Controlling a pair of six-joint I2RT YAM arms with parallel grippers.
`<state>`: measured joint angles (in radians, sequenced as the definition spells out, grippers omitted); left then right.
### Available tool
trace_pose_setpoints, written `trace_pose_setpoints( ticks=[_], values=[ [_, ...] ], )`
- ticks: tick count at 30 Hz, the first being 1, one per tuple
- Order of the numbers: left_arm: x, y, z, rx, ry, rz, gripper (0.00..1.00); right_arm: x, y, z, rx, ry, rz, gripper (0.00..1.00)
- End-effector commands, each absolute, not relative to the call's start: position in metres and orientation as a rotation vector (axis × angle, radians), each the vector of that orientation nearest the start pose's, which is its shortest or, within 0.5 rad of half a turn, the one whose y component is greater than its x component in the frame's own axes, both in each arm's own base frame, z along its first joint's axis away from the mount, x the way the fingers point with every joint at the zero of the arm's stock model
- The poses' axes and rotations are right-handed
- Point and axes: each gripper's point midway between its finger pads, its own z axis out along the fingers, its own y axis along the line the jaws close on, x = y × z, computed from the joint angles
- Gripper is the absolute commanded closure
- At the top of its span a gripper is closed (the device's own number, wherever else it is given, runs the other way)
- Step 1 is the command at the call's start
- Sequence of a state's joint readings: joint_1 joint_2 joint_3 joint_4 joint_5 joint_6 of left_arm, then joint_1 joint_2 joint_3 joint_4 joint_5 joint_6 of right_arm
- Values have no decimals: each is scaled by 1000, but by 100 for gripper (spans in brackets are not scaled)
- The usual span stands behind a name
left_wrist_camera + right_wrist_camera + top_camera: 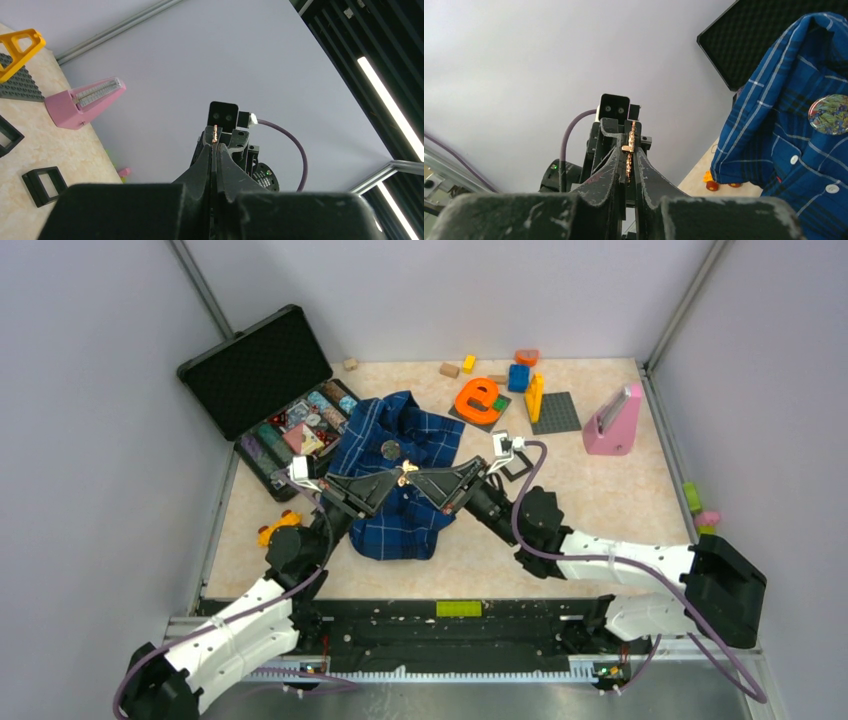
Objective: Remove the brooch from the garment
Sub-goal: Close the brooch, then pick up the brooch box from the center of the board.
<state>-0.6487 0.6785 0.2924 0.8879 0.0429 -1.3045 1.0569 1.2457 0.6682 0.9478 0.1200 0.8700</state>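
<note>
The worktop (600, 510) is lit evenly and softly from above, and only faint, diffuse shadows are cast beneath the arms. In the left wrist view, two strip lights (387, 97) at the right are blown out to white. There the near body of the left claw (215, 145) is rendered as a dark, underexposed mass. The pale walls (430, 290) are shown without glare.
</note>
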Motion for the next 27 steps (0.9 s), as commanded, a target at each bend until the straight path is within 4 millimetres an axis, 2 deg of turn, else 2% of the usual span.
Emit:
trace_pose_setpoints(
  ticks=[1, 12, 16, 18, 23, 27],
  values=[
    [183, -185, 397, -328, 970, -1766, 100, 204, 354, 345, 78, 1358, 1547, 96],
    [186, -180, 399, -352, 947, -1743, 100, 200, 360, 341, 63, 1388, 1579, 91],
    [189, -182, 398, -353, 972, -1731, 100, 192, 362, 343, 3, 1369, 1601, 66],
    [192, -184, 394, -363, 990, -1729, 100, 190, 360, 345, -15, 1353, 1599, 58],
    [196, -185, 386, -396, 1021, -1726, 100, 186, 347, 351, -39, 1309, 1559, 54],
    [197, -187, 385, -420, 1039, -1750, 100, 180, 350, 360, -119, 1274, 1551, 60]
  ],
)
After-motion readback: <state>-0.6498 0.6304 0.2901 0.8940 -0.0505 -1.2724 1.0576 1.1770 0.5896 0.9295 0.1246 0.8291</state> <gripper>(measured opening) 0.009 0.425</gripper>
